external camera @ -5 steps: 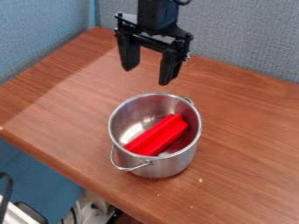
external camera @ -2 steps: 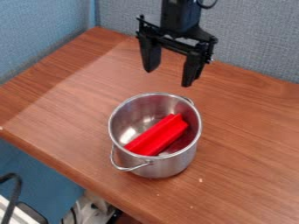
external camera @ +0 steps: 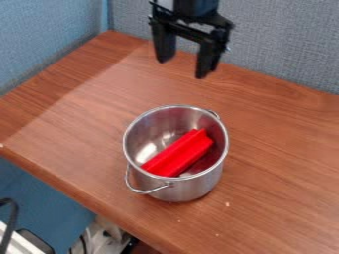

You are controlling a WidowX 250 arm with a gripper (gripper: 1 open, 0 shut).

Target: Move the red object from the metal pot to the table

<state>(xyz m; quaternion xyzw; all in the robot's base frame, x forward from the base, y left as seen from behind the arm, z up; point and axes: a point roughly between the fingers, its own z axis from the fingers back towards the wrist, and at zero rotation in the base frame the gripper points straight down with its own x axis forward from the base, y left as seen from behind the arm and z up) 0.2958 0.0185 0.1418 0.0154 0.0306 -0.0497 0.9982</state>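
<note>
The red object, a thick bright red bar, lies slanted inside the metal pot, one end up against the far right wall. The shiny round pot stands on the reddish-brown table toward its near edge, its wire handle hanging down the front. My gripper hangs high over the far part of the table, well behind the pot and apart from it. Its two black fingers point down and stand wide open with nothing between them.
A blue-grey partition wall runs behind the table. The table's near edge drops off just in front of the pot, with floor and cables below at the lower left.
Over the last second the open gripper drifted right, then rose and moved back toward the wall. The pot and the red bar stayed put.
</note>
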